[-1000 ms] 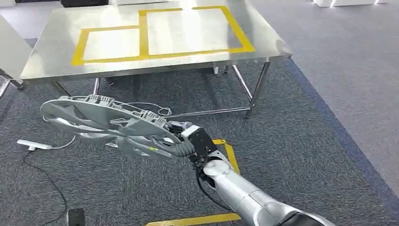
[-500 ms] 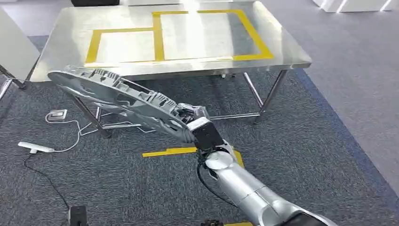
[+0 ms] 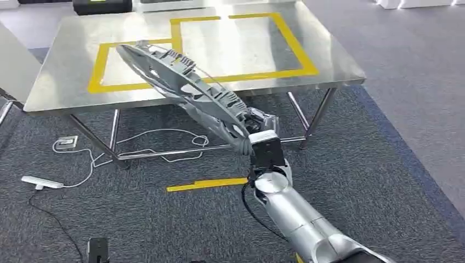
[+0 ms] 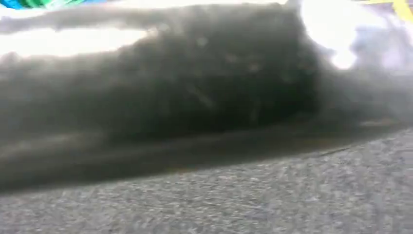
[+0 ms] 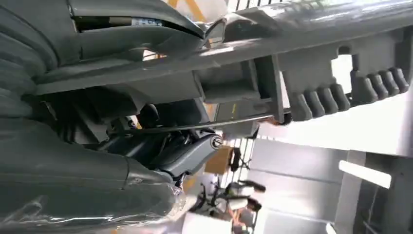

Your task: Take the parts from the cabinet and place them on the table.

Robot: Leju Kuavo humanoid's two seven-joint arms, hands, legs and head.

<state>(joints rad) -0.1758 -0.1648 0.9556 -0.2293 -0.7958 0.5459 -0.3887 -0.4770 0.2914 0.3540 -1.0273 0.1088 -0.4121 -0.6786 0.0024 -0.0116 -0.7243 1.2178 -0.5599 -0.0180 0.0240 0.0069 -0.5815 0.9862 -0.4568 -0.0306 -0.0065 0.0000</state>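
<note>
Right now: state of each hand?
Left hand: cannot tell; its wrist view is a dark blur over carpet.
Right hand: holding the long grey part, raised in front of the table.

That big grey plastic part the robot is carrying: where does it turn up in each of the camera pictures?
Head view: the grey part slants from the right hand up over the near edge of the steel table.
Right wrist view: it runs across the upper half of the picture, close up, ribbed side showing.
Left wrist view: too blurred to tell.
Shared landmark: the table's yellow tape, glimpsed behind the part.
</note>
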